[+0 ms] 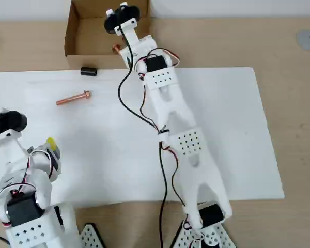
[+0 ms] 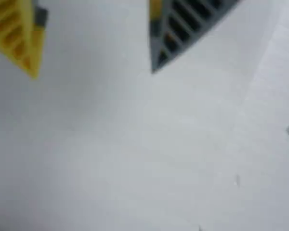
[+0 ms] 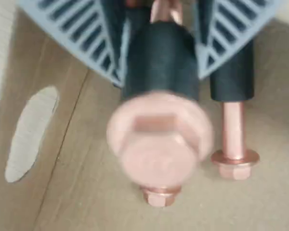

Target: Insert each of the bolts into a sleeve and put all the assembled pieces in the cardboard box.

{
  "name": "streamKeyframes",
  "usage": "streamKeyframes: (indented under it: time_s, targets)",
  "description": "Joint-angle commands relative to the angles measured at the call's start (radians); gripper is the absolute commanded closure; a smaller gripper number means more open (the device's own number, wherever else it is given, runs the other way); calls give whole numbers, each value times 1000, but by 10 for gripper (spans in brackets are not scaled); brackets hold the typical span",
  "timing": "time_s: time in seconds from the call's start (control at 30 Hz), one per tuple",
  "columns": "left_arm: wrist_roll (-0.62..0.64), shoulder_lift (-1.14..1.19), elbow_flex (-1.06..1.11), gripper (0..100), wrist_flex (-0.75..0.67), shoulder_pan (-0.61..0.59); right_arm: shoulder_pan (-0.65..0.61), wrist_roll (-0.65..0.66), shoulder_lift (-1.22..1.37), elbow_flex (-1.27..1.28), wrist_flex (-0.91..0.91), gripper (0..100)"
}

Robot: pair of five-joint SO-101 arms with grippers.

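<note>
My left gripper (image 2: 94,72) hangs low over the white mat (image 1: 222,129) at the near left. Its yellow finger (image 2: 19,33) and grey finger (image 2: 183,29) stand well apart, with nothing between them.

Further out on the mat lies the loose bolt (image 1: 72,98), copper, on its side, head towards the right. Just beyond it, at the mat's far edge, sits the loose sleeve (image 1: 88,71), black, on its side and apart from the bolt.

Behind that edge, on the table (image 1: 289,77), stands the box (image 1: 70,36), open at the top. My right arm (image 1: 186,139) stretches across the mat from the near side, and its end is over the box.

In the right wrist view, the right gripper (image 3: 159,79) is clamped on the held sleeve (image 3: 159,62). The held bolt (image 3: 159,139) runs through this sleeve, its flanged head facing the camera. Beside it, on the box floor, lies a second piece (image 3: 233,120), a black sleeve with a bolt through it, head at the near end. Under the held bolt's head I see another copper head (image 3: 160,196). It is probably a third bolt, though its shank and any sleeve are hidden from me.
</note>
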Motion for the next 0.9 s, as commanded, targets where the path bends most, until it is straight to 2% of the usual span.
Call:
streamKeyframes:
  time_s: [0.0,0.17,0.43,0.63,0.87]
  targets:
    - [-6,-8,-12,836,3,-9,15,3,-25,-87,55,845]
    - [-6,-8,-14,836,3,-9,16,3,-24,-127,130,759]
    - [-6,-8,-9,836,3,-9,4,0,-27,-191,207,758]
    - [-6,-8,-8,836,-3,-9,-87,0,-28,-392,453,759]
    - [0,1,-14,834,0,-14,-183,3,-191,-383,661,759]
